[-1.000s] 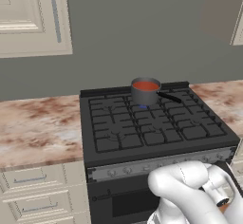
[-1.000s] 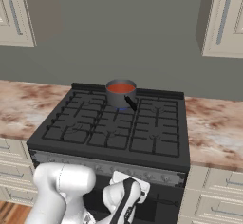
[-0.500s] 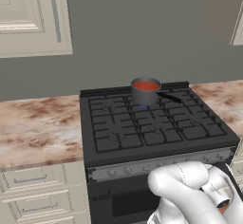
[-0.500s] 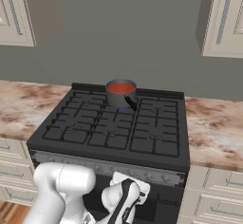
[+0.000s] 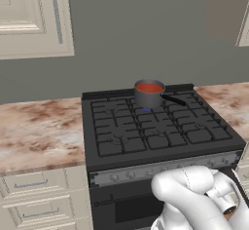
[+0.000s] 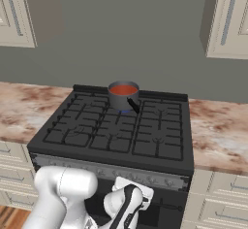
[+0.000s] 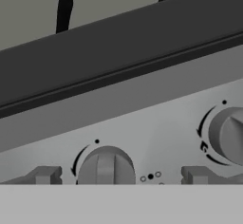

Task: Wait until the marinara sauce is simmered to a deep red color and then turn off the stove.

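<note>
On the back burner of the large black gas stove (image 5: 160, 136), orange-red marinara sauce (image 5: 149, 88) fills a small grey saucepan (image 6: 123, 96). Before its grey knob (image 7: 105, 167), the dark two-finger gripper (image 7: 118, 176) stands spread, empty.

saucepan (image 5: 148, 93) on stove (image 5: 155, 136) rear burner | marinara sauce (image 5: 149, 88) inside | counter (image 5: 39, 131) left

Black stove (image 5: 160, 141), grey saucepan (image 5: 148, 95) on its rear grate.

Both base views look down on the stove (image 5: 155, 131) from either side — hand view close against its knobs (image 7: 104, 167).
</note>
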You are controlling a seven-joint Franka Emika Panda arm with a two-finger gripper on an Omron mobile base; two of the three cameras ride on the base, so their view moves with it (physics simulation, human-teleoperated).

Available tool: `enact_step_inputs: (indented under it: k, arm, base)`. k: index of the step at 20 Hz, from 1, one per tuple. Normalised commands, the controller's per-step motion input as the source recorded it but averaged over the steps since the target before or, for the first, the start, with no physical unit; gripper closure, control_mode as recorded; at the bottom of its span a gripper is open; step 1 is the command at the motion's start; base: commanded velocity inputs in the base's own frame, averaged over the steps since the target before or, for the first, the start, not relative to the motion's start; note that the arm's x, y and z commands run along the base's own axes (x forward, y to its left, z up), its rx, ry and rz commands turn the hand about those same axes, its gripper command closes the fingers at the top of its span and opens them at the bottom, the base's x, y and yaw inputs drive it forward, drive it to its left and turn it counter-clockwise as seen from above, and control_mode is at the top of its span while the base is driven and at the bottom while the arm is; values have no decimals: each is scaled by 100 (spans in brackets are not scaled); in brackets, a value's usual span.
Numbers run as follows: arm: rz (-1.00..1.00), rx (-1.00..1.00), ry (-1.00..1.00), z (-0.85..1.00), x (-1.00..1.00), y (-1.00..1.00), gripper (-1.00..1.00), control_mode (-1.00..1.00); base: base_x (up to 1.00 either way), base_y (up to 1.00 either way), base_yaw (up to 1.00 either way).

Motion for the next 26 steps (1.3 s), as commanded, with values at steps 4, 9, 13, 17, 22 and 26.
enact_step_inputs:
  k: [4,9,13,17,22,26]
  arm:
    - [0,0,0,0,0,0,100,-100]
    - [0,1,0,0,0,0,100,-100]
    - [0,15,0,0,0,0,100,-100]
    - [-2,31,0,-1,0,-1,100,-100]
    - [-5,40,0,-12,0,-4,100,-100]
    - [-6,40,0,-22,0,-5,100,-100]
  base:
    - [0,0,0]
    - [0,0,0]
    - [0,0,0]
    - [0,0,0]
    - [0,0,0]
    - [0,0,0]
